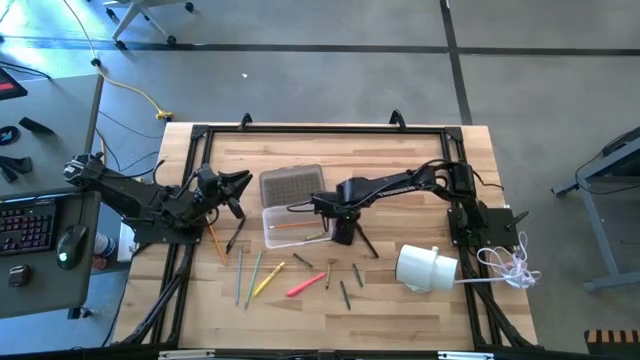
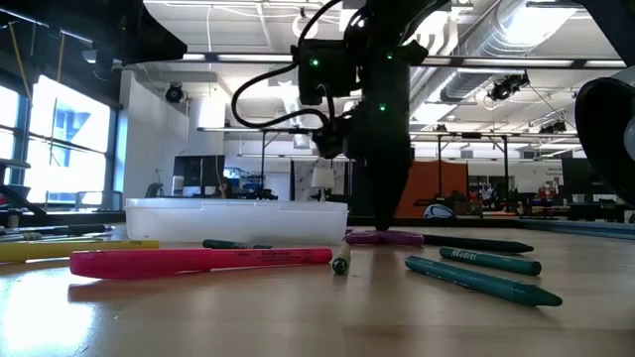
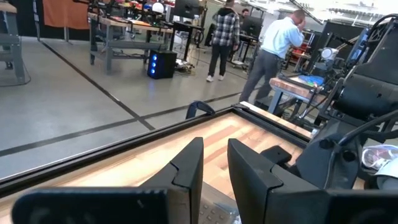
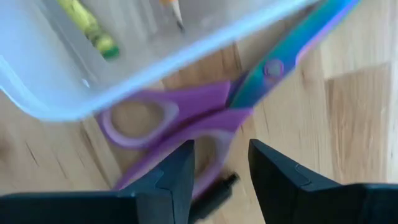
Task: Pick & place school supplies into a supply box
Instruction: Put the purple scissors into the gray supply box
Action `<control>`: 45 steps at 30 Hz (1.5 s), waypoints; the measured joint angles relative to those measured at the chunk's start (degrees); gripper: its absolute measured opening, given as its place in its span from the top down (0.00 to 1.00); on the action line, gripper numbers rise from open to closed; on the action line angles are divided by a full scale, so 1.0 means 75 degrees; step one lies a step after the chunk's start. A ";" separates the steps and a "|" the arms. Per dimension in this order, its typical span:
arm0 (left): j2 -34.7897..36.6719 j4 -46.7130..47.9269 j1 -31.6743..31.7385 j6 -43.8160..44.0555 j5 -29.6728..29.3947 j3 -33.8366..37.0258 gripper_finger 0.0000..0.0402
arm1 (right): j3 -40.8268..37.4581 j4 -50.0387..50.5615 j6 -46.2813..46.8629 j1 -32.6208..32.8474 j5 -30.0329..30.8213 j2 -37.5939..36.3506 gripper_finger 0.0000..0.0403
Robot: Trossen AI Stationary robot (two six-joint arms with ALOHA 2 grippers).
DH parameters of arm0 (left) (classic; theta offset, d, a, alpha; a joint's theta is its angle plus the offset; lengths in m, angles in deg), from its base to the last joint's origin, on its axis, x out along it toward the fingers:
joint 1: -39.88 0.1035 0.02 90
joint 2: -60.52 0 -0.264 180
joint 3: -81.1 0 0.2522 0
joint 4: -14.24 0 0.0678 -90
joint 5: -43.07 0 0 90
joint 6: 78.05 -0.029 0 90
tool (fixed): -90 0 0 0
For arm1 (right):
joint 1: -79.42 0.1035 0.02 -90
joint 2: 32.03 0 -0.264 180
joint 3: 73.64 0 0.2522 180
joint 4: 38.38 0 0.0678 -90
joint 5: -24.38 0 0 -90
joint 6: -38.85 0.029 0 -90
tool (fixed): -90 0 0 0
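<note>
Two arms are on my screens, and the right end effector is the one at work: it hangs low over the bench, just off the near right corner of the box, with its fingers apart and nothing between them. My right wrist view looks straight down on the purple scissors, which lie flat on the wood, handles toward the fingers and blades running alongside the box's rim; I see no contact yet. Inside the box I can make out an orange pencil and, in the wrist view, a green-yellow marker. The ribbed lid lies just beyond the box on its far side. The left end effector waits to the left of the lid, raised off the bench, fingers parted and empty. Loose supplies are scattered on the near half of the bench: a pink marker, a yellow one, green pens, and dark pens. A white cylinder sits near the right edge.
</note>
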 joint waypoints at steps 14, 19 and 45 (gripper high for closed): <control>0.0001 0.0003 0.0002 -0.0009 -0.0006 0.0000 0.72 | -0.0044 0.0237 -0.0079 0.0015 0.0011 0.0005 0.67; 0.0001 0.0003 0.0002 -0.0009 -0.0009 0.0000 0.72 | -0.0050 0.0292 -0.0113 0.0015 0.0223 -0.0012 0.67; -0.0001 0.0211 0.0000 0.0153 -0.0013 0.0000 0.72 | -0.0976 0.0156 0.0136 -0.0005 0.0458 -0.0490 0.67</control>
